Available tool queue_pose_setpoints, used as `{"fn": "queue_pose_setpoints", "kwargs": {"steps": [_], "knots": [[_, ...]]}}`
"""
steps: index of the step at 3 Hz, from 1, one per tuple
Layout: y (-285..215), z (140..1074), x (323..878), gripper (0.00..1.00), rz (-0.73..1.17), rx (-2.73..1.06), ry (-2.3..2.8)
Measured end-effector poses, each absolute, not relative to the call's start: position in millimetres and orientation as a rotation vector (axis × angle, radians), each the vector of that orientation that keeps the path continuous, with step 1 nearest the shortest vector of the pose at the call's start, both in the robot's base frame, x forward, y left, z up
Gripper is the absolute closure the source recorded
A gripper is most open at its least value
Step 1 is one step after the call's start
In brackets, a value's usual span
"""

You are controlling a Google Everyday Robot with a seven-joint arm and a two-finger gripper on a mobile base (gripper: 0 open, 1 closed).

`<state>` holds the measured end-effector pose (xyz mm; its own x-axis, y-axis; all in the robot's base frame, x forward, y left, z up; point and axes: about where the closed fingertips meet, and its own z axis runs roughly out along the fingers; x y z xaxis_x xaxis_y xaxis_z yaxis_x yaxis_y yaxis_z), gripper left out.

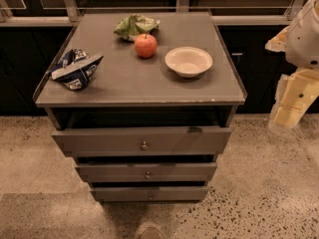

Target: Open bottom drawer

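Observation:
The grey-brown cabinet point(139, 83) has three drawers stacked at its front. The bottom drawer point(124, 193) is the lowest and narrowest front, with a small round metal knob point(150, 196); it sits nearly flush under the middle drawer point(119, 172). The top drawer point(99, 141) is the widest and stands out a little from the frame. My arm comes in at the right edge, and my gripper point(285, 117) hangs beside the cabinet's right side, higher than the cabinet top, well above and to the right of the bottom drawer, touching nothing.
On the cabinet top lie a red apple point(145, 46), a white bowl point(188, 61), a green crumpled bag point(135, 26) and a blue-and-white bag point(76, 69). Dark cabinets run behind. Speckled floor point(269, 193) surrounds the cabinet.

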<state>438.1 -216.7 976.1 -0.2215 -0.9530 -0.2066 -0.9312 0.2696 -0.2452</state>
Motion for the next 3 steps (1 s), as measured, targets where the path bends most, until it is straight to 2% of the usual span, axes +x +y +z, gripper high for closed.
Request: {"fn": "queue_pose_setpoints", "kwargs": {"steps": [2,3], "knots": [[-211,970,426,0.00,-0.151,-1.695,2.212],[-215,923,400,0.00,-0.105,-1.613,2.211]]}}
